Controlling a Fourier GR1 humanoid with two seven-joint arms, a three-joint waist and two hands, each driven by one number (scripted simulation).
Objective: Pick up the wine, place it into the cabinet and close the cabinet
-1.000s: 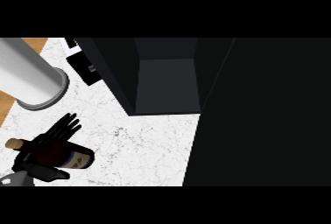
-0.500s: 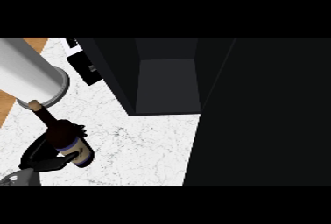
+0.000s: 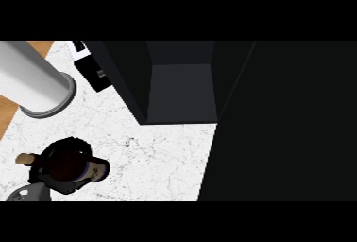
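The wine bottle [image 3: 70,164] is at the lower left, dark, with a tan cork end [image 3: 26,158] pointing left and a pale label [image 3: 99,170] on its right side. My left hand [image 3: 59,185] is curled round its body and is mostly behind it; the grey forearm [image 3: 26,194] enters from the lower edge. The dark cabinet [image 3: 182,90] stands open at the top centre, up and to the right of the bottle, with its grey inner floor showing. My right hand does not show.
A tall white cylinder [image 3: 31,78] stands at the upper left on the marble counter [image 3: 160,160]. A small black-and-white object [image 3: 94,71] lies beside the cabinet's left wall. A broad dark panel [image 3: 293,123], seemingly the cabinet door, fills the right side.
My left hand went from being open behind and beside the bottle to curling round it. The bottle's neck swung from pointing up-left to pointing left, and the bottle looks about the same size in view.
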